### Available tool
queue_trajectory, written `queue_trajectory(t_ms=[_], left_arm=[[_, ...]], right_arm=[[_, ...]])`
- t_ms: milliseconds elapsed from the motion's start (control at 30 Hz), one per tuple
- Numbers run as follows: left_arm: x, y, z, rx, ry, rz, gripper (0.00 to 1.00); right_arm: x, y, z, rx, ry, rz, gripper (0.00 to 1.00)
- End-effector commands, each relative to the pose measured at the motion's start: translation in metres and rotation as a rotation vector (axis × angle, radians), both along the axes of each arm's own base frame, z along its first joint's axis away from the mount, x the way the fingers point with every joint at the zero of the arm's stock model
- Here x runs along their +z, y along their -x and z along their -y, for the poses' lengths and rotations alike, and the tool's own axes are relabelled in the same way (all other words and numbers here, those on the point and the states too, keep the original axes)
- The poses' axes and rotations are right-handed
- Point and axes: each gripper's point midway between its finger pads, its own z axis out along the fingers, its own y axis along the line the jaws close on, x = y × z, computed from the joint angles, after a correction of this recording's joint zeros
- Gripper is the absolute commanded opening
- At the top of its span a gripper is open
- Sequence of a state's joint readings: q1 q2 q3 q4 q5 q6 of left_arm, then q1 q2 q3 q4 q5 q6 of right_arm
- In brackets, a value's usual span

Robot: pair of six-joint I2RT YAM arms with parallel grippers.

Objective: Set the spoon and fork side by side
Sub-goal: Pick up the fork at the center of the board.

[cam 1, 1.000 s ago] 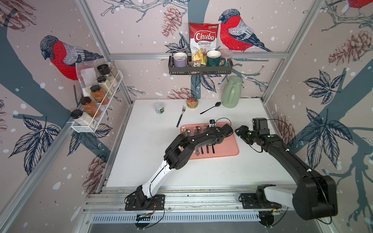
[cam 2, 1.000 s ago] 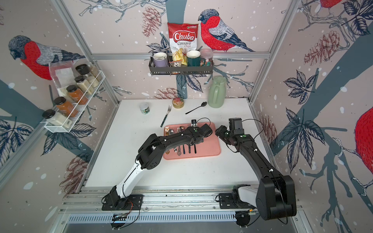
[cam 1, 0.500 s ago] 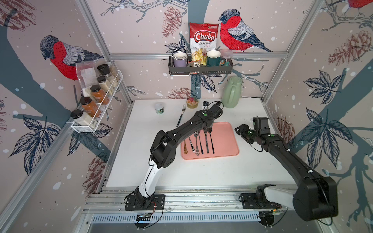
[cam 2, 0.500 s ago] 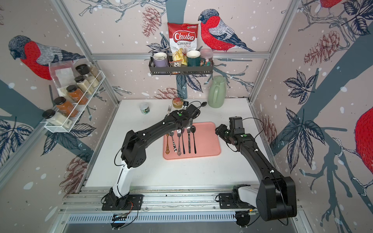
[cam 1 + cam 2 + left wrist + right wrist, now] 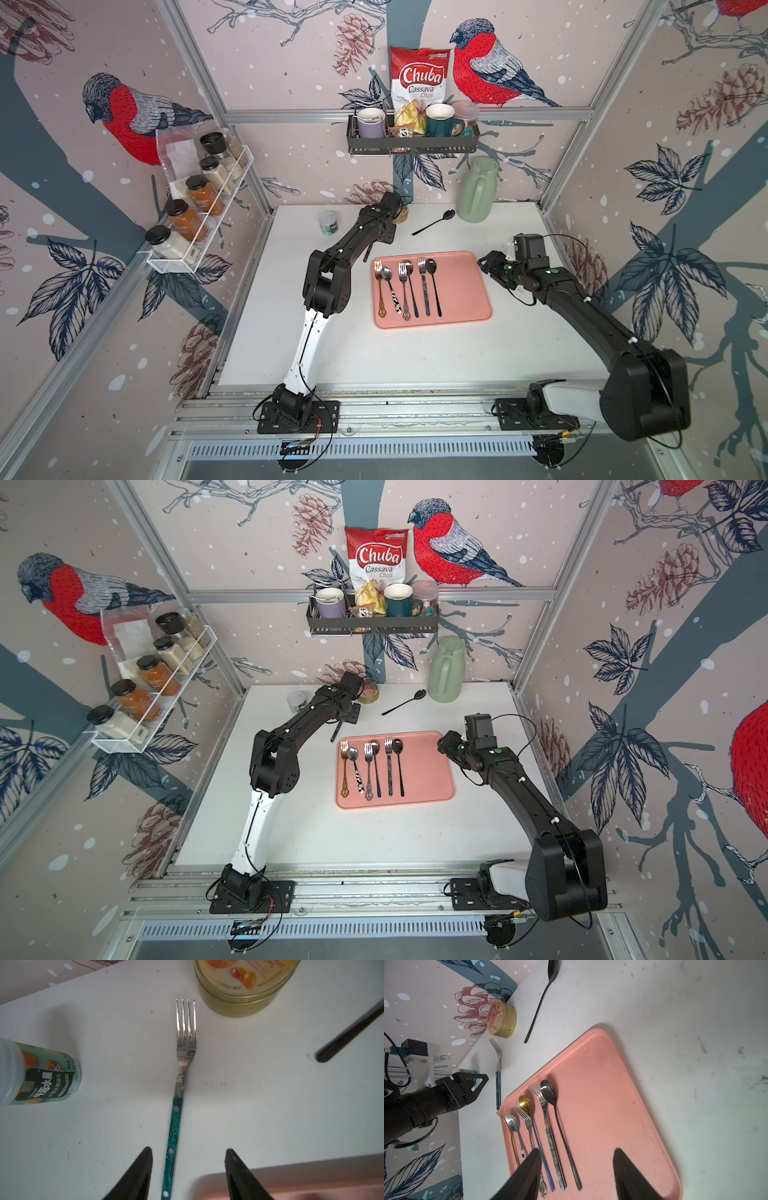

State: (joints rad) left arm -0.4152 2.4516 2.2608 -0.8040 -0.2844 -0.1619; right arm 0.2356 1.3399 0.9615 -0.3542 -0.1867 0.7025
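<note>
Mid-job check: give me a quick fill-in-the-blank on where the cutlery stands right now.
The tray holds ___ pieces of cutlery.
The teal fork lies on the ___, off the tray.
On the left gripper, the fingers stand ___, either side of the fork's handle.
The spoon off the tray is ___.
Missing: six, table, open, black.

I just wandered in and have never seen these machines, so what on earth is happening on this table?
The robot is pairing forks with spoons. Three pairs already lie side by side on the pink tray. The left tool hovers open over a teal-handled fork on the table, not gripping it. A black spoon lies nearby. The right tool hangs open at the tray's edge, holding nothing.
</note>
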Motion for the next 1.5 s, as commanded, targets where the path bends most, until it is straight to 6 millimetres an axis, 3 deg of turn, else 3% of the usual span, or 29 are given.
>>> queue_trajectory(t_ms=[0,267,500,600,733,867,1000,1133,1300,1467], left_arm=[[-0.012,0.0,-0.007,-0.017,0.025,-0.057,0.57],[-0.046,0.001,-0.02,0.003,0.039,-0.131,0.55],[-0.065,0.001,-0.025,0.037,0.08,-0.169,0.47],[-0.068,0.002,-0.028,0.044,0.074,-0.178,0.39],[-0.067,0.005,-0.031,0.051,0.065,-0.187,0.19],[-0.046,0.007,-0.036,0.077,0.043,-0.15,0.11],[0.0,0.012,-0.037,0.101,0.043,-0.064,0.09],[0.043,0.031,-0.033,0.134,0.05,-0.003,0.08],[0.085,0.073,0.015,0.119,0.108,0.059,0.02],[0.084,0.116,0.075,0.147,0.203,0.06,0.01]], right_arm=[[0.003,-0.022,-0.009,0.001,0.052,0.009,0.57],[0.002,-0.065,-0.053,0.059,0.097,-0.005,0.58],[-0.001,-0.071,-0.066,0.08,0.11,-0.008,0.58],[-0.003,-0.07,-0.065,0.081,0.115,-0.013,0.58],[-0.004,-0.068,-0.062,0.079,0.12,-0.015,0.58],[-0.001,-0.064,-0.057,0.074,0.119,-0.014,0.58],[0.003,-0.057,-0.046,0.059,0.116,-0.012,0.58],[0.008,-0.047,-0.032,0.038,0.11,-0.009,0.58],[0.014,-0.032,-0.015,0.007,0.096,-0.001,0.58],[0.018,-0.017,0.0,-0.022,0.082,0.002,0.59]])
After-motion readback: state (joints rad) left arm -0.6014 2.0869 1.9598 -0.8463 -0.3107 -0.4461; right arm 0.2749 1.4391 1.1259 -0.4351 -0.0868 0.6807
